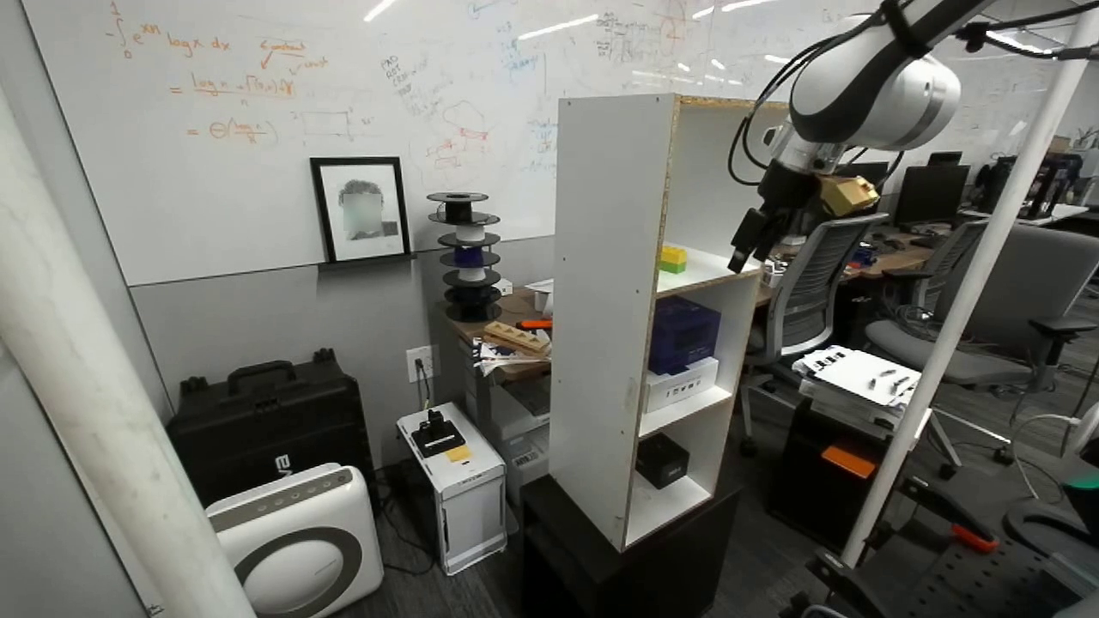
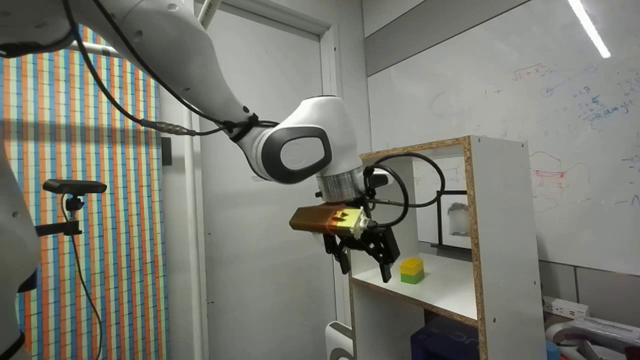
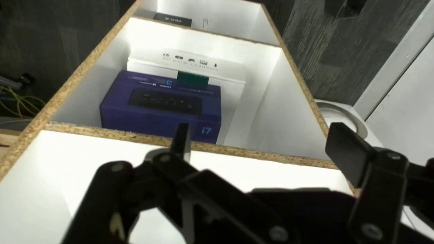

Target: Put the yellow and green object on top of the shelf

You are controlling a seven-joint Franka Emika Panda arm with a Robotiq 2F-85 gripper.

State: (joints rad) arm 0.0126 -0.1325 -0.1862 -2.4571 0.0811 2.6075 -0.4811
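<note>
The yellow and green object (image 1: pixel 673 259) is a small block, yellow above and green below. It stands upright on the floor of the shelf's top compartment in both exterior views (image 2: pixel 412 271). It does not show in the wrist view. The shelf (image 1: pixel 610 300) is tall, white and open-fronted, with raw chipboard edges; it also shows in an exterior view (image 2: pixel 510 225) and the wrist view (image 3: pixel 257 157). My gripper (image 2: pixel 365 276) is open and empty. It hangs at the open front of the top compartment, apart from the block. Its spread fingers (image 3: pixel 263 142) show in the wrist view.
A dark blue-purple box (image 1: pixel 684 333) rests on a white box (image 1: pixel 681 386) in the middle compartment. A black box (image 1: pixel 662 461) is in the bottom compartment. The shelf's side walls and top panel (image 2: pixel 415 148) frame the opening. A white pole (image 1: pixel 970 283) stands nearby.
</note>
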